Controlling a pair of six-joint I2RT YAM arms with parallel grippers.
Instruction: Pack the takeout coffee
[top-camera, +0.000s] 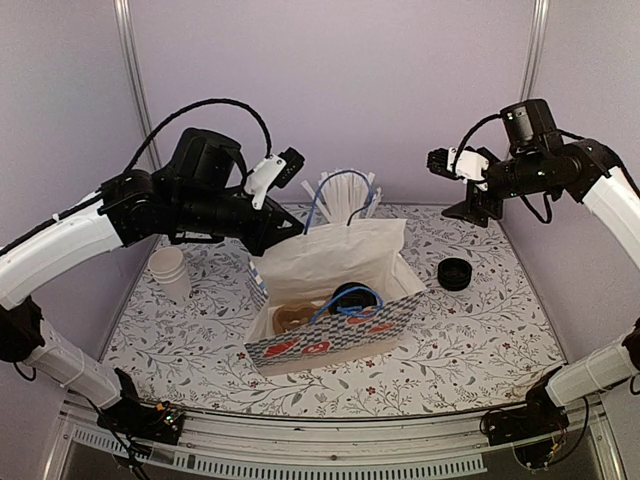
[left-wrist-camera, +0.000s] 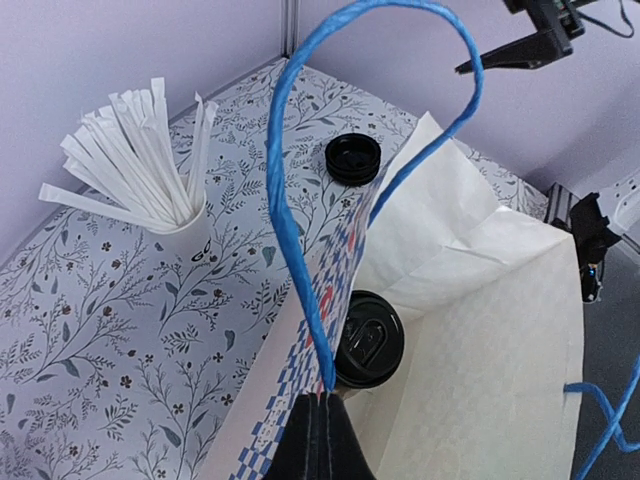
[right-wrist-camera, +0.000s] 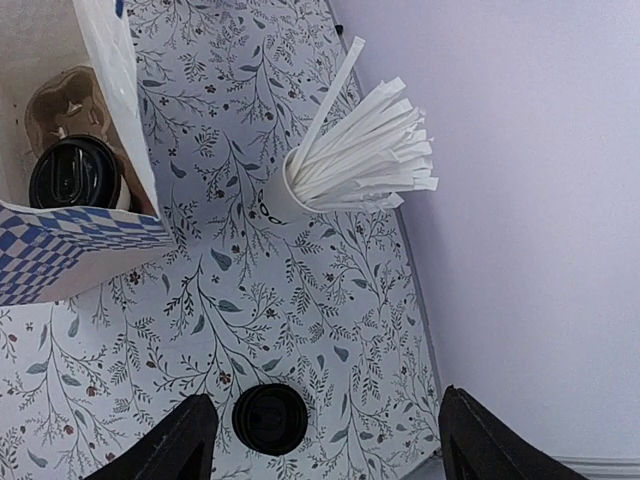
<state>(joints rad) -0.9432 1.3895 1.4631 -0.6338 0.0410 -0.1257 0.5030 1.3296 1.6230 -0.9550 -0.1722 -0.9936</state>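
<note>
One coffee (top-camera: 352, 297) sat inside the bag (top-camera: 330, 345), its black lid showing beside the cardboard carrier (top-camera: 290, 318) on the bag's floor. By my reading, the packing itself was as good as done. Your left gripper (left-wrist-camera: 325, 405) was clenched on the bag's rim, right at the foot of the blue handle (left-wrist-camera: 300, 200), whose loop rose in front of the wrist camera. Your right gripper (right-wrist-camera: 325, 400) hung high over the back right part of the table (top-camera: 480, 330). Its fingers were spread wide with nothing between them, above the loose black lid (right-wrist-camera: 270, 420) and not far from the cup of straws (right-wrist-camera: 350, 150).

The step in hand, as I judged it, was steadying the bag's mouth and then letting go cleanly. To do that well, you needed to ease the left jaws apart without tugging the rim sideways. The paper wall looked light, and any drag could have tilted the bag and rocked the cup in its carrier. You should then have drawn the wrist straight up and back, watching that the handle loop did not catch on the fingers. If the right arm came down at all, it wanted to stay wide of the bag and the straws. Whether the cup sat fully down in a carrier socket, I could not tell.
</note>
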